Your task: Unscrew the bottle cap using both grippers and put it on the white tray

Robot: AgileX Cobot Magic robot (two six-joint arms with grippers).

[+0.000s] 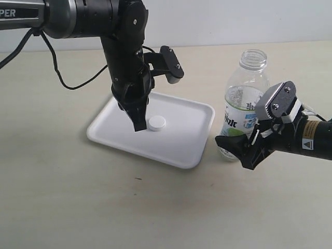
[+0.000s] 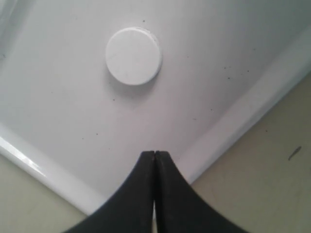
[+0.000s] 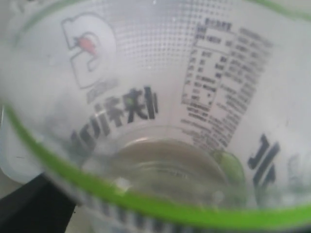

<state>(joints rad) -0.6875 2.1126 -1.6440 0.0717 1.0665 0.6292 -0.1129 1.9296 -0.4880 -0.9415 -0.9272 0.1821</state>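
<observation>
On the white tray (image 1: 182,139), near its middle, the bottle cap (image 1: 156,122) lies flat with its smooth top facing up. It sits free on the tray floor, well clear of the raised rim on every side. The left gripper (image 1: 139,125) hangs tip-down over the tray with its two black fingers pressed together and nothing between them. In the exterior view the tips stand just beside the cap, on the side towards the tray's left edge. The left wrist view shows the same: the closed left gripper (image 2: 154,154), a bare strip of tray (image 2: 223,63) in front of it, and then the cap (image 2: 133,56), apart from the tips and outside the jaws.

On the table (image 1: 78,202), just beside the tray's right edge, the bottle (image 1: 245,98) stands upright with its mouth open and uncapped. The right gripper (image 1: 234,144) reaches in low at the bottle's base, with one black finger lying across the front of the label. In the right wrist view the bottle (image 3: 160,97) fills almost the whole picture, with only a dark finger (image 3: 29,208) showing at one corner. Whether these jaws clamp the bottle or merely stand around it cannot be told.
</observation>
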